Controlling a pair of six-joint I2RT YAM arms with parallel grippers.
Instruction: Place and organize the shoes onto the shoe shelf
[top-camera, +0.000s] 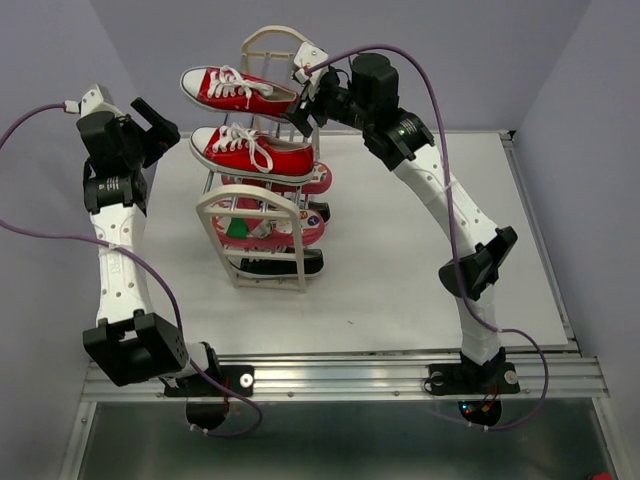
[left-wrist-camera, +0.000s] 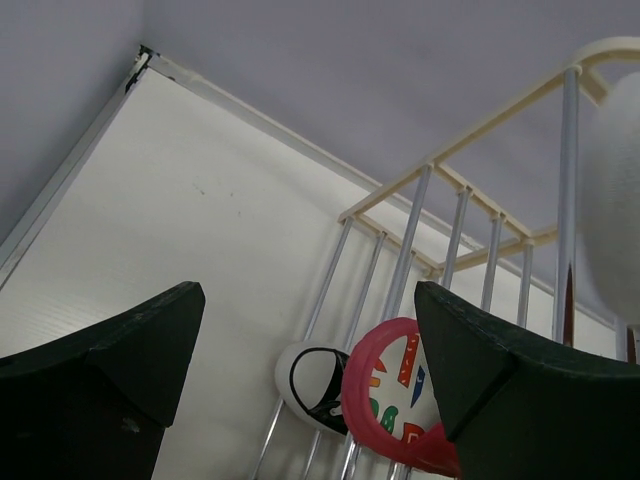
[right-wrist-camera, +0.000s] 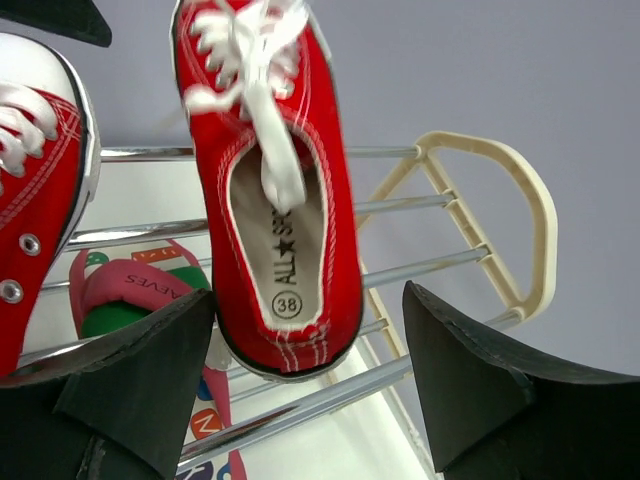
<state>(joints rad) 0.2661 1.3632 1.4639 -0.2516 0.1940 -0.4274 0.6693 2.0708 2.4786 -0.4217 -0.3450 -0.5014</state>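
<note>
The cream shoe shelf (top-camera: 262, 232) stands mid-table. Two red sneakers lie on its top rods, the far one (top-camera: 238, 90) and the near one (top-camera: 255, 152). Pink flip-flops (top-camera: 298, 186) lie on the tiers below and a black sneaker (top-camera: 288, 265) on the bottom one. My right gripper (top-camera: 305, 108) is open at the far sneaker's heel; in the right wrist view the heel (right-wrist-camera: 285, 300) sits just ahead of the gripper (right-wrist-camera: 310, 370), between the spread jaws, with a gap on the right side only. My left gripper (top-camera: 160, 125) is open and empty, left of the shelf, high up.
The left wrist view shows the shelf rods (left-wrist-camera: 410, 250), a flip-flop (left-wrist-camera: 395, 395) and a black sneaker's toe (left-wrist-camera: 315, 385) beyond the open gripper (left-wrist-camera: 310, 350). The right wrist view shows the near red sneaker (right-wrist-camera: 40, 170), a flip-flop (right-wrist-camera: 130, 290) and the arched end frame (right-wrist-camera: 520, 220).
</note>
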